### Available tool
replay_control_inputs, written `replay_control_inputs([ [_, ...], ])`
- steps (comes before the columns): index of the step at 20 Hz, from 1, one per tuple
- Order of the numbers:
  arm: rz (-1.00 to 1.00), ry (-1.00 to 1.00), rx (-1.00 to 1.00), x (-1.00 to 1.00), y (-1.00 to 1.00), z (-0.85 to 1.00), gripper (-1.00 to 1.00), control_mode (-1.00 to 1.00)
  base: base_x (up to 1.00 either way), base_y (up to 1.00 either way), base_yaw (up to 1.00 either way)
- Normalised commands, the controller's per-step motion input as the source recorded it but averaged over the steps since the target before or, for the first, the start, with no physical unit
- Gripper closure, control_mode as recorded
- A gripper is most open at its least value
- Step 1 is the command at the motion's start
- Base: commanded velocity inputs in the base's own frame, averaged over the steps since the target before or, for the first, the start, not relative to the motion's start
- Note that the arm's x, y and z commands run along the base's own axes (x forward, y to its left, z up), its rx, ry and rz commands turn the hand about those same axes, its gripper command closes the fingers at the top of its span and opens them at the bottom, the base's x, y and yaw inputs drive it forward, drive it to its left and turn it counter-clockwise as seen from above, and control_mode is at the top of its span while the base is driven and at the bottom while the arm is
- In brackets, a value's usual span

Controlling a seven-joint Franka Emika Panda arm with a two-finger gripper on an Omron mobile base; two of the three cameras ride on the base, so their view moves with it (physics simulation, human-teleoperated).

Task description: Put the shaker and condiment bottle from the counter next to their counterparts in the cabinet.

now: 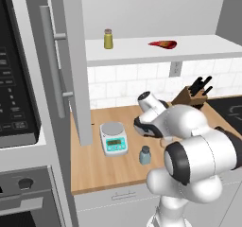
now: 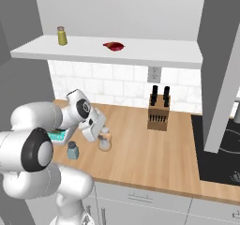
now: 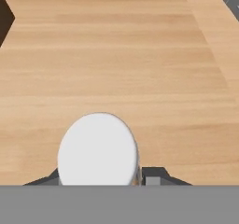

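- The step in hand looks like the grasp on the bottle: the gripper sits low over the counter, with the bottle's pale cap right between the fingers.
- To do it well, I'd keep the cap centred, close squarely on the neck or body, then lift straight up so the bottle doesn't tip.
- The fingers stand apart, one on each side of the cap; whether they already press it, I cannot tell.
- The shaker stands free on the counter, just beside the hand and near the scale.
- Up on the cabinet shelf, well above the fingers, wait the olive jar and the red chili pepper.
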Motion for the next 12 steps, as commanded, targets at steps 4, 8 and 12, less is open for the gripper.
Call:
replay_control_inputs([
  [4, 0.00, 0.00, 0.02, 0.00, -0.04, 0.00, 1.00, -1.00, 0.00, 0.00, 0.00],
  [8, 0.01, -0.01, 0.01, 0.00, 0.00, 0.48, 1.00, -1.00, 0.00, 0.00, 0.00],
  [12, 0.02, -0.02, 0.00, 0.00, 0.00, 0.62, 1.00, -1.00, 0.00, 0.00, 0.00],
])
